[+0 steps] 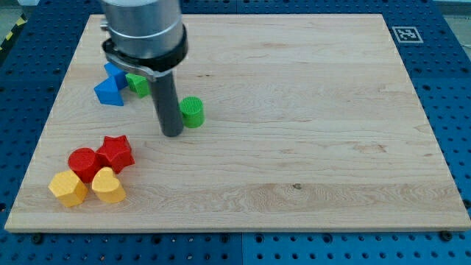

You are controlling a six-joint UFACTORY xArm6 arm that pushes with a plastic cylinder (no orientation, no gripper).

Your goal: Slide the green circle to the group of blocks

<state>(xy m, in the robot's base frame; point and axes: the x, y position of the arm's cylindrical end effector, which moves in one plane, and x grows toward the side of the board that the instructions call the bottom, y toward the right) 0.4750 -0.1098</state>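
- Nearest the view's bottom left sits a tight bunch of four plastic blocks: a yellow hexagon-ish block (68, 188), a yellow heart-shaped block (109, 185), a red round block (84, 163) and a red star block (115, 152), each touching its neighbours.
- Further up, my tip (172, 134) rests on the board just to the view's left of the green circle, a small ribbed plastic cylinder (192, 111). Can't tell if they touch.
- The green circle stands upright, flat face up, so its axis is vertical and it points no way sideways. It's well apart from the red and yellow bunch.
- No jaws on this thing, just a plain dark rod holding nothing.
- Beyond the rod, up left: two blue blocks (111, 85) and another green block (137, 84), shapes partly hidden by the arm.
- Surface is a pale wooden board (309, 132) on a blue perforated table (456, 88); a black-and-white marker tag (405, 34) sits at the far right corner.
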